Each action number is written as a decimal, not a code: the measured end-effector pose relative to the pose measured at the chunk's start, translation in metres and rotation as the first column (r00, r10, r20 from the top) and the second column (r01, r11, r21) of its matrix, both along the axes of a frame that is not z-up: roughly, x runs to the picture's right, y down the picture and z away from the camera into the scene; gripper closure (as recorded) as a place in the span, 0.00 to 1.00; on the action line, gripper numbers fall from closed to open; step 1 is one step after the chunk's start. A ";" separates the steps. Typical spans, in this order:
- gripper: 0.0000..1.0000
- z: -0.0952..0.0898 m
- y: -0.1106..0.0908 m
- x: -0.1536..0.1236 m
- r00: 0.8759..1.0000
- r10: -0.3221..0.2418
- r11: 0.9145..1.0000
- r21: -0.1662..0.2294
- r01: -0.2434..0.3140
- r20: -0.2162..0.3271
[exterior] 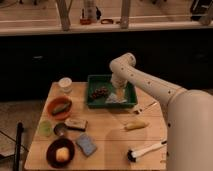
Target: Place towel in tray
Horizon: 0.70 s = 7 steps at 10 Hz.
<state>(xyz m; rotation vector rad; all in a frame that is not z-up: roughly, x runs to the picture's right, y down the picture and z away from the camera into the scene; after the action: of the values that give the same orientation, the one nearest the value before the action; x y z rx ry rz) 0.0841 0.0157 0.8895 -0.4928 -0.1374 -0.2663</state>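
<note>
The green tray [129, 94] stands at the back middle of the wooden table. A pale towel [114, 99] lies crumpled inside it near the front wall, next to a dark bunch of grapes [99, 92]. My gripper [119, 92] points down into the tray, right above the towel and touching or nearly touching its top. The white arm [150, 85] reaches in from the right.
Left of the tray are a white cup [65, 84] and an orange plate [59, 107]. In front are a brown block [76, 124], a blue sponge [86, 144], a dark plate with a yellow fruit [61, 152], a yellow item [136, 125] and a white brush [146, 149].
</note>
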 end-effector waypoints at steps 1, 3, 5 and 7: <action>0.20 0.000 0.000 0.001 1.000 0.000 1.000 0.000 0.000 0.000; 0.20 0.000 -0.001 0.001 1.000 0.000 1.000 0.000 0.000 0.003; 0.20 0.001 -0.002 0.002 1.000 -0.002 1.000 -0.006 0.002 0.005; 0.20 0.002 -0.005 -0.002 1.000 -0.012 1.000 -0.011 0.012 0.015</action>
<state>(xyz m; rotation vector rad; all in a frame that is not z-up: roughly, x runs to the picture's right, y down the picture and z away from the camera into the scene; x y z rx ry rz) 0.0824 0.0112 0.8919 -0.5025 -0.1508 -0.2812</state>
